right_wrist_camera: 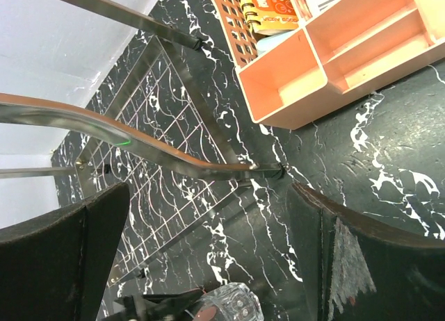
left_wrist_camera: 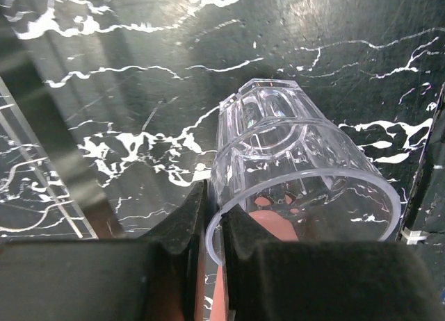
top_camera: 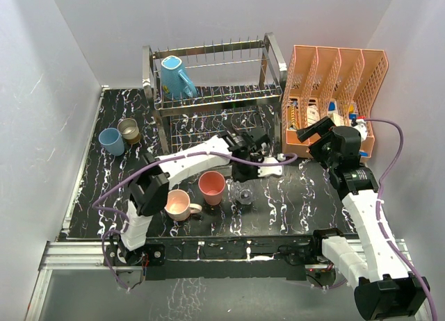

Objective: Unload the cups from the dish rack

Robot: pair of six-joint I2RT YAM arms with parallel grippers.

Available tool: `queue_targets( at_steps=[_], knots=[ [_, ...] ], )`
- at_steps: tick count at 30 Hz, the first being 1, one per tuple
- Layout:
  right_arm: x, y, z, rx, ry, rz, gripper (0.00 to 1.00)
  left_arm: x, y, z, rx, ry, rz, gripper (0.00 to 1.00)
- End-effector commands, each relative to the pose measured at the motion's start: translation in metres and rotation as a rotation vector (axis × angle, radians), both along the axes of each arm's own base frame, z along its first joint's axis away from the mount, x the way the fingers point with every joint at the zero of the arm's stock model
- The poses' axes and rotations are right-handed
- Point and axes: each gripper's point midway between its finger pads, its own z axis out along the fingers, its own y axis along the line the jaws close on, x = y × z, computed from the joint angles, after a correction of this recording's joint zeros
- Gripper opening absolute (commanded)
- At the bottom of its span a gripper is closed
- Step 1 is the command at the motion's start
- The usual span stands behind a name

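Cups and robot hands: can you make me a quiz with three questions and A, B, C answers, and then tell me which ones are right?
1. Where is the teal mug?
A. on the top tier of the dish rack
B. on the floor
C. in a sink

2. What colour is the tumbler beside the pink mug?
A. green
B. salmon-red
C. yellow

3. What is the left gripper doing?
A. open, holding nothing
B. shut on a spoon
C. shut on the rim of the clear glass

Answers:
1 A: the top view shows the mug up on the rack's upper wires.
2 B: the top view shows a reddish-orange tumbler right next to the pink mug.
3 C: the left wrist view shows both fingers pinching the glass's rim.
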Motion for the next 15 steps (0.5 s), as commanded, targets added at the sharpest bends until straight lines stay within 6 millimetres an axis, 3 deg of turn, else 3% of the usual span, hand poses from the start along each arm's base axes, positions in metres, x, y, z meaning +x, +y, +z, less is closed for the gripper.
queue_targets(
  at_steps=[1, 6, 8, 12, 15],
  knots=[
    [0.006, -0.01, 0.033, -0.065, -0.093, -0.015, 0.98, -0.003, 0.01, 0.01, 0.07, -0.04, -0.027, 0.0],
    [0.008, -0.012, 0.042, -0.088, -0.118, -0.013, 0.98, 0.003, 0.013, -0.004, 0.125, -0.065, -0.011, 0.01],
    [0.011, -0.011, 0.046, -0.09, -0.128, -0.012, 0.98, 0.001, 0.013, -0.007, 0.134, -0.057, -0.012, 0.08],
    [0.017, -0.002, 0.06, -0.061, -0.182, 0.028, 0.98, -0.004, 0.007, 0.002, 0.096, -0.038, -0.015, 0.53],
    [0.022, -0.002, 0.072, -0.085, -0.205, 0.037, 0.98, -0.004, 0.003, 0.024, 0.038, -0.058, -0.016, 0.64]
  ],
)
